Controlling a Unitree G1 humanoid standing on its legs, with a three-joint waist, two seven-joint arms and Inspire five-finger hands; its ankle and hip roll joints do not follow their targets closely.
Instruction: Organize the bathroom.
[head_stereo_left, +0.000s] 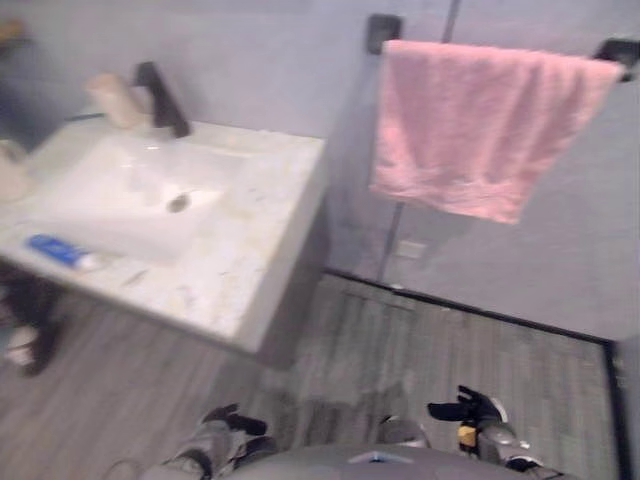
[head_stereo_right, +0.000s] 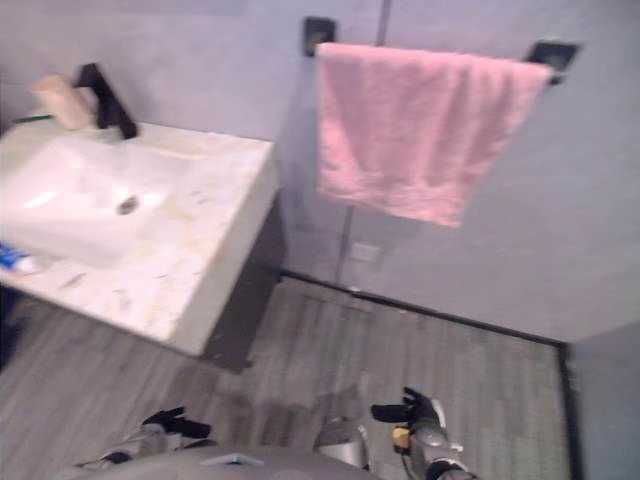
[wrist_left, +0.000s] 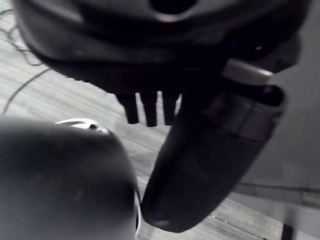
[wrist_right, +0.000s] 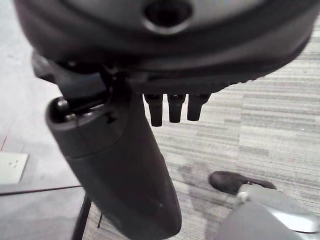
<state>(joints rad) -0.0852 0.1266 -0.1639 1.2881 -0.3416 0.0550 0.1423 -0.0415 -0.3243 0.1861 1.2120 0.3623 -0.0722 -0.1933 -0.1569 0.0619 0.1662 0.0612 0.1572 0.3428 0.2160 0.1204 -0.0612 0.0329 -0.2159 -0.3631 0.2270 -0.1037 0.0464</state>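
While our left hand and right hand hang low with relaxed, empty fingers, the pink cloth towel drapes over its black wall bar (right of the white marble sink counter).

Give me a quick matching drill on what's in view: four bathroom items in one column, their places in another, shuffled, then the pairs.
Things:
1. pink towel
2. blue tube
3. black faucet
4. drain

Places:
A. bottom of the sink basin
B. lying on the near edge of the counter, to the left
C. hanging over the wall rail
D. standing at the back of the sink, by the wall

Pairs: 1-C, 2-B, 3-D, 4-A
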